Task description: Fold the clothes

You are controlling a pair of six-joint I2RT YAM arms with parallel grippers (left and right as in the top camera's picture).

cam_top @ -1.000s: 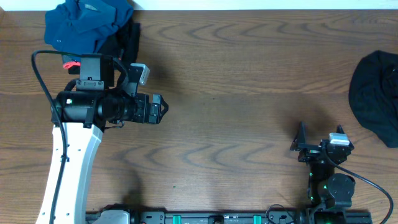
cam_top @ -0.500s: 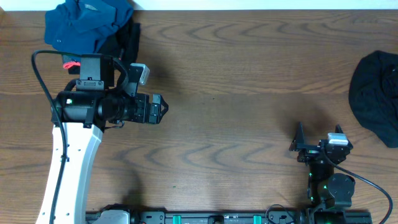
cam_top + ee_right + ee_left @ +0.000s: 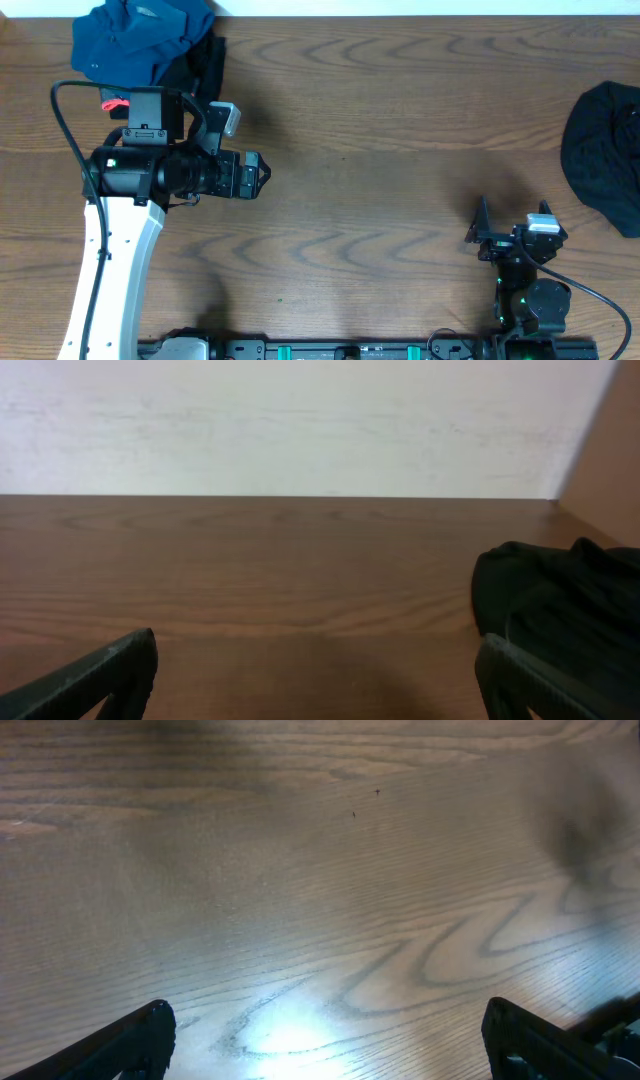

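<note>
Two arms up, both claws empty.

Nearest the base edge: right gripper sits close to its own base, on the right side of the table. Its fingers are spread apart with nothing between them. The right wrist view agrees: right gripper has one dark fingertip in each lower corner and bare wood in the gap.

Further out, left side: white arm link runs up from the base edge. The left gripper points toward the table's middle, over bare wood. In the left wrist view the left gripper is also spread wide. Only wood grain and a light glare show between the tips, and it touches no fabric.

Clothes, three pieces in two spots, none laid flat or folded:
- plain black garment is bunched at the right edge and partly cut off by the frame. It lies well apart from the right gripper, beyond it and to its right. It also shows as a dark heap at the right of the right wrist view.
- teal-blue shirt is crumpled at the far left corner, just beyond the left arm's wrist.
- second black garment touches the shirt's right side and is partly under it.
- red-white strip peeks out at the pile's near edge, against the arm. Can't tell which piece it belongs to.

Farthest: pale wall behind the table's back edge.
</note>
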